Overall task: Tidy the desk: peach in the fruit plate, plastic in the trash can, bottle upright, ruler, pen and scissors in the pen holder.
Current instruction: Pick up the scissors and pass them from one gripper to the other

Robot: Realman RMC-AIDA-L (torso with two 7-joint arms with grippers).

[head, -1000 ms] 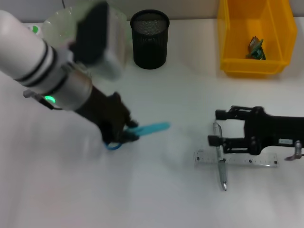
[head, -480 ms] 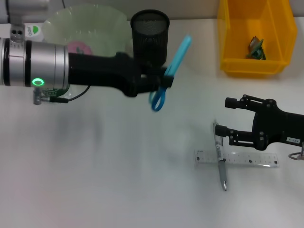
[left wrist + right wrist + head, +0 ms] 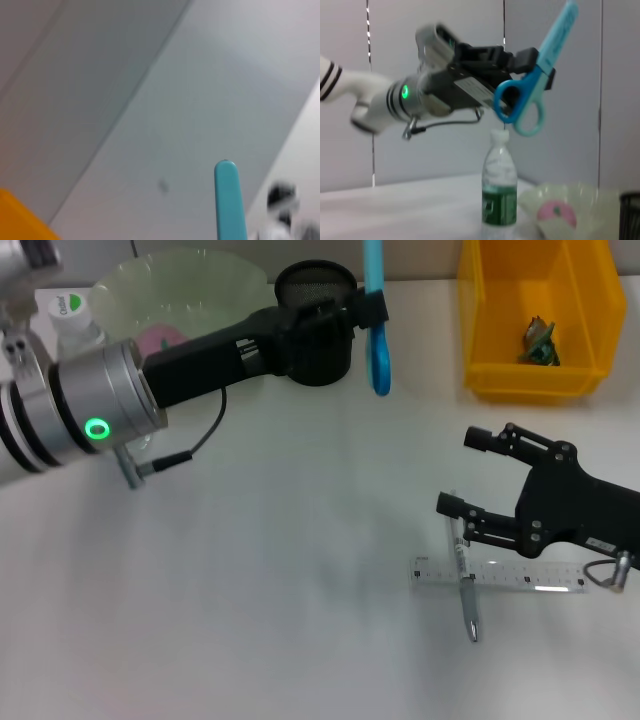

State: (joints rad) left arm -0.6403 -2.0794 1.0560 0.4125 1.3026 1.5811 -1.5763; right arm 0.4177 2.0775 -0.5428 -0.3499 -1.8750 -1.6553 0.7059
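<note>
The blue scissors (image 3: 377,315) are clamped in the left gripper (image 3: 352,312), raised just beside the black mesh pen holder (image 3: 316,322), handles hanging down. The step in hand looks like delivering them; next they need handing over to the right gripper. The right gripper (image 3: 468,472) hovers with jaws wide over the pen (image 3: 464,580) and ruler (image 3: 498,575). The upright bottle's (image 3: 499,189) green label is unreadable.

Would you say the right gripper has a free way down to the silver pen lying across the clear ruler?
Probably yes: the right gripper hovers open just above the silver pen, which lies across the clear ruler, nothing between them.
</note>
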